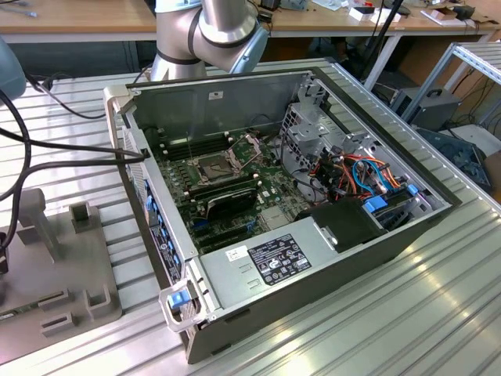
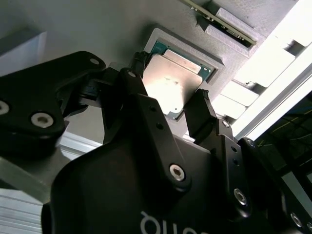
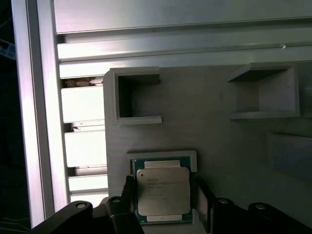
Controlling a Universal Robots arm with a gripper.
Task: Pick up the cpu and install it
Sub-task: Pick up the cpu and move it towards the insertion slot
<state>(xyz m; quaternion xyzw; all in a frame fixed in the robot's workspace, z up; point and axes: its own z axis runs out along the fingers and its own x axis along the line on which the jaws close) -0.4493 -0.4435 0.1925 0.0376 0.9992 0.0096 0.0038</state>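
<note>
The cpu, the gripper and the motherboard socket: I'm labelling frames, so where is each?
cpu (image 3: 162, 192): first wrist view, centre of its silver top.
gripper (image 3: 164, 182): first wrist view, midway between its fingertips.
socket (image 1: 213, 166): exterior view, its dark square centre.

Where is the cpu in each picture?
Exterior view: cannot tell; the grey tray lies at the exterior view's left.
First wrist view: cpu in that tray's square pocket, between black fingers.
Second wrist view: cpu, same pocket.
Shared landmark: the grey tray.
</note>
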